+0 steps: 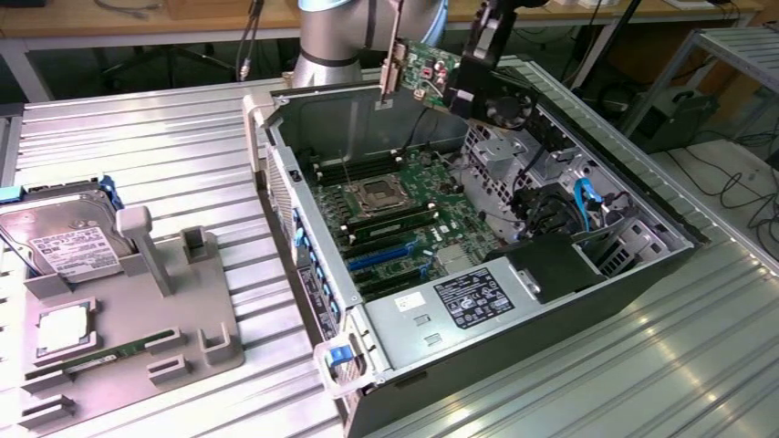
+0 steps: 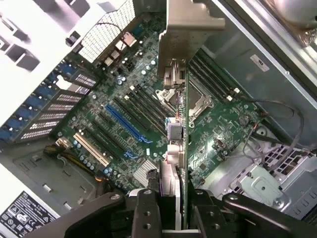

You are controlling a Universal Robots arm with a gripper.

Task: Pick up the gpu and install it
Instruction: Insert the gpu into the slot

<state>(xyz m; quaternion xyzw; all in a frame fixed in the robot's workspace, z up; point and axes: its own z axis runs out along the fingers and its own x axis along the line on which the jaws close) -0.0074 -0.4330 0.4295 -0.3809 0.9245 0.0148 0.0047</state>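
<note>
The gripper [image 2: 174, 215] pinches the gpu [image 2: 176, 131] between its fingers [image 2: 146, 213], edge-on in the air above the motherboard [image 2: 223, 119]. Risk: the card appears offset from the motherboard's blue slot [image 2: 126, 124]; lowering it misaligned could strike board parts or bend contacts.

computer case [image 1: 548, 356]: stands open on the table [image 1: 146, 146].
motherboard [image 1: 408, 214]: lies inside the computer case, on its floor.
power supply [image 1: 469, 299]: sits inside the computer case, at its near end.
gpu [image 1: 424, 71]: hangs above the computer case's far end, between the fingers of the gripper [image 1: 457, 91].
holder [image 1: 182, 310]: lies on the table, to the exterior view's left of the computer case.
hard drive [image 1: 61, 242]: rests on the holder, on the side away from the computer case.
memory stick [image 1: 112, 353]: lies in the holder, well apart from the computer case.
</note>
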